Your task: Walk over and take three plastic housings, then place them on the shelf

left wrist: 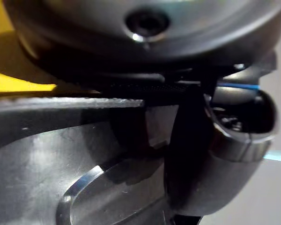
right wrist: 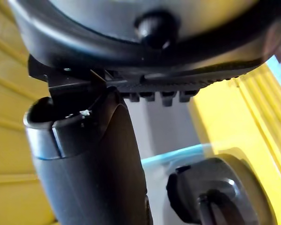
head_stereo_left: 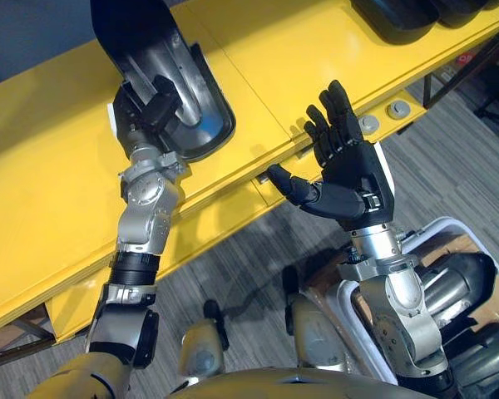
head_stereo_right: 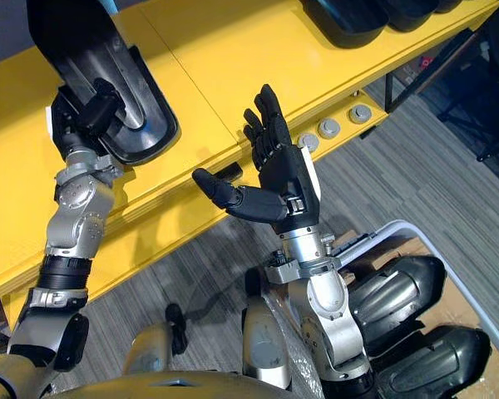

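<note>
Closest to the camera, the right hand [head_stereo_left: 349, 170] is raised at the front edge of the yellow shelf [head_stereo_left: 274, 58], fingers spread and empty. Further off, the left hand [head_stereo_left: 152, 112] is clenched on the near end of a dark plastic housing [head_stereo_left: 141, 41] that is tilted, its far end raised off the shelf: not yet placed, I judge, nor let go. Other housings [head_stereo_left: 399, 17] sit at the shelf's far end, and more lie in a white crate [head_stereo_right: 409, 229], so the count cannot be told.

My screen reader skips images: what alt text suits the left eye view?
The left hand grips a plastic housing tilted up over the yellow shelf. The right hand hovers open near the shelf's edge, holding nothing. More housings lie lower right.
</note>
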Robot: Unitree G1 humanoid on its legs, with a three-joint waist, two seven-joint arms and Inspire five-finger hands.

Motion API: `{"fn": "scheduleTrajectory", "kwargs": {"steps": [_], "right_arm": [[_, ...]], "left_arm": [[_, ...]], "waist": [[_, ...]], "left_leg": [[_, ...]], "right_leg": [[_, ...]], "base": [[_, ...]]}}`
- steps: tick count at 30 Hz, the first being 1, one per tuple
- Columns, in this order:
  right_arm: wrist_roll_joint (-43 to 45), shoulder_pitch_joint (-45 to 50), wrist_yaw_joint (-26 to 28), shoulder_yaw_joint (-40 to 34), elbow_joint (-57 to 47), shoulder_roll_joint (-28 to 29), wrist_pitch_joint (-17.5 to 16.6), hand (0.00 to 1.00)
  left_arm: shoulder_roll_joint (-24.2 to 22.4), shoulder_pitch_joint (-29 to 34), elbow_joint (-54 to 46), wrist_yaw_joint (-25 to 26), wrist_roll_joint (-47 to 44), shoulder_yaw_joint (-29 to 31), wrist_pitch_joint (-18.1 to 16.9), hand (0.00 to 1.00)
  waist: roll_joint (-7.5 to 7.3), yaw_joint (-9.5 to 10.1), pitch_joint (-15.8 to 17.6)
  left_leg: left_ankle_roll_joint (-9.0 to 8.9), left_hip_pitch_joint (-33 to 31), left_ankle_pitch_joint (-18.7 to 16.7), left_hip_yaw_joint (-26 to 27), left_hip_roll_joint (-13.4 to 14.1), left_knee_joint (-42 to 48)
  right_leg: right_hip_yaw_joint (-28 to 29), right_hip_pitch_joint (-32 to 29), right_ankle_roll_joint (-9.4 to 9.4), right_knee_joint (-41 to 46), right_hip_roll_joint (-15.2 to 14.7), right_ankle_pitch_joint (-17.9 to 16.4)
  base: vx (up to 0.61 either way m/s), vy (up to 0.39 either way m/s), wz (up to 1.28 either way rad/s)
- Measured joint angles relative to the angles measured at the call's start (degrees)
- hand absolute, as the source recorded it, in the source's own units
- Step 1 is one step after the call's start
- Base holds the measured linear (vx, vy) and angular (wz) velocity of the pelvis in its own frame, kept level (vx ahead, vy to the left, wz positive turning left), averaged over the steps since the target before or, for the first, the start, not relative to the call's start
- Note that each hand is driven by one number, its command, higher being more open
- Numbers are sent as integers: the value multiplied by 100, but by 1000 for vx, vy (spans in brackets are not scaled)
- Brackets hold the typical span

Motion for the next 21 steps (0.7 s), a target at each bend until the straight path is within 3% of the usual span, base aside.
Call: {"fn": "scheduleTrajectory", "kwargs": {"steps": [15,21], "right_arm": [[118,24,-52,58,-8,-9,-1,100],[119,25,-114,49,-8,-40,-8,100]], "left_arm": [[406,-400,711,-23,23,0,2,100],[561,-549,1179,-32,-340,4,-20,100]], "waist": [[7,-26,112],[13,-124,109]], "left_leg": [[7,-32,-65,97,34,180],[9,207,31,91,-7,-18]], "right_leg": [[107,-52,34,93,20,15],[94,185,60,-71,6,64]], "base": [[-19,2,-4],[0,0,0]]}}
